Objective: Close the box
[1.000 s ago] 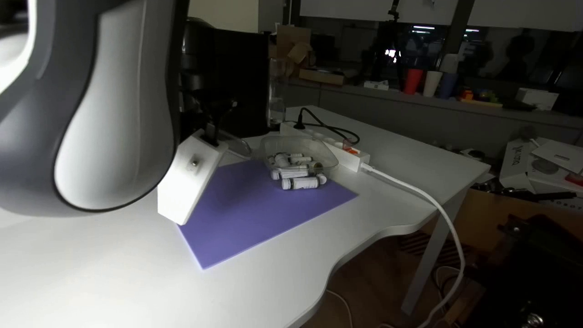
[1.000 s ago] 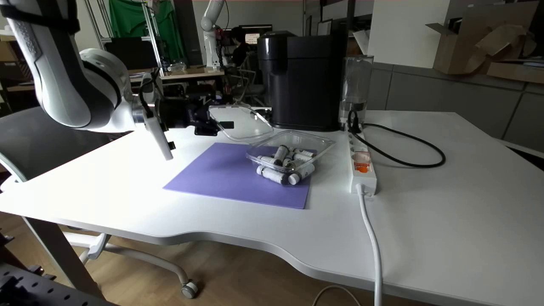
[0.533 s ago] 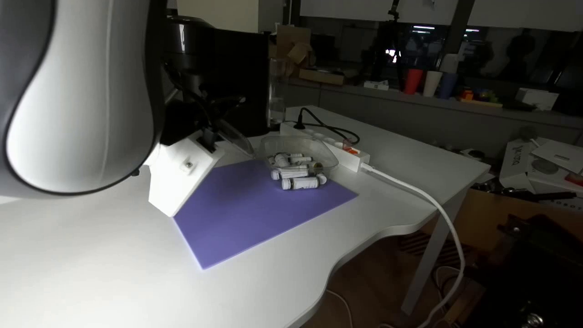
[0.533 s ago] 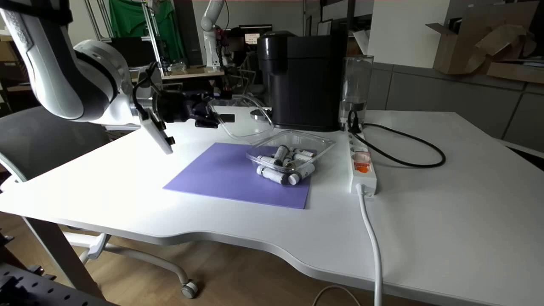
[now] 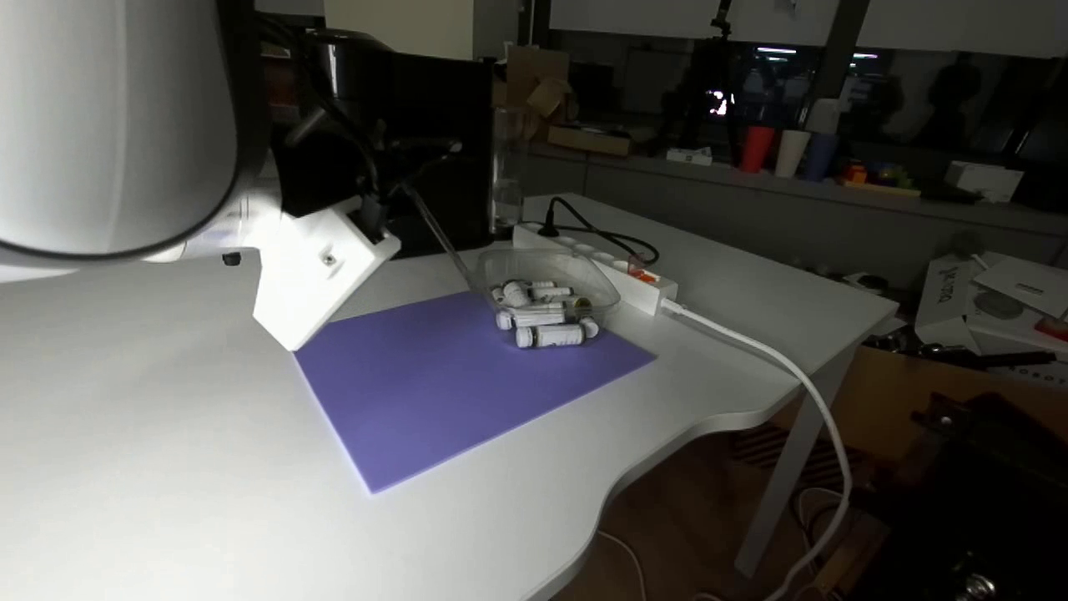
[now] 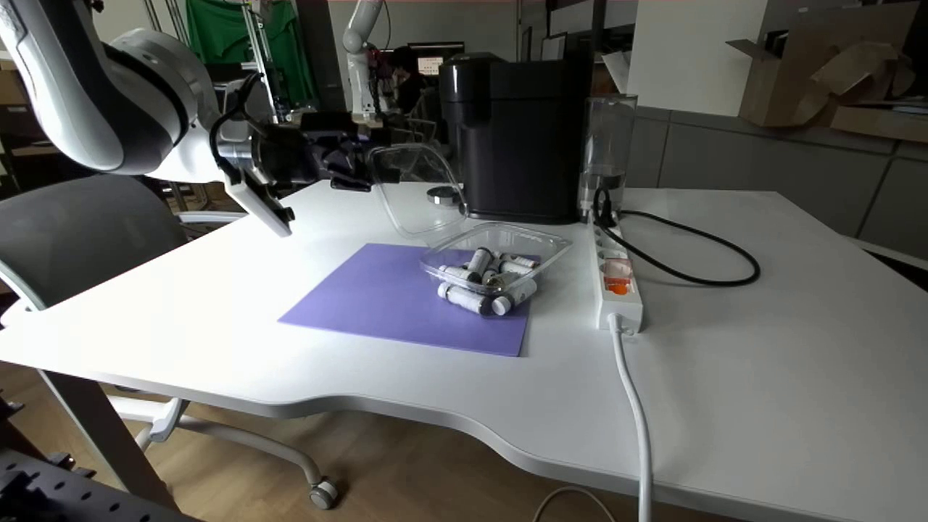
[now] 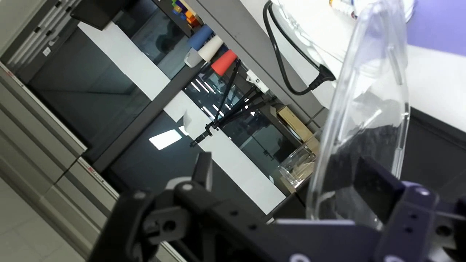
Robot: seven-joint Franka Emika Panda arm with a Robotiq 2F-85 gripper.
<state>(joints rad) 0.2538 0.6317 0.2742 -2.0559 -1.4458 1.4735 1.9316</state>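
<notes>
My pincer point(image 7: 285, 171) has its fingers point(image 7: 380, 185) spread well apart, the clear lid point(image 7: 358, 120) showing between them in the wrist view, one finger overlapping it; whether they touch I cannot tell. The lid tilts up from the side of the box point(image 6: 544, 244) nearest my pincer, and the box sits on the white table point(image 6: 725, 362) over a corner of a purple mat point(image 6: 391, 301). Small white bottles point(image 6: 464, 298) lie in it; whether the front ones are inside or just before it I cannot tell. Just beside the box runs a white power strip point(image 6: 620, 304) with a black cord point(image 6: 714, 282) plugged in. In an exterior view, a black appliance point(image 6: 522, 138) rises close behind the box and lid, a clear container point(image 6: 607, 145) beside it, and a dark disc point(image 6: 444, 194) shows through the lid. Farther back, a red cup point(image 5: 756, 149), a white cup point(image 5: 792, 154) and a blue cup point(image 5: 821, 157) stand on a grey ledge point(image 5: 692, 184).
</notes>
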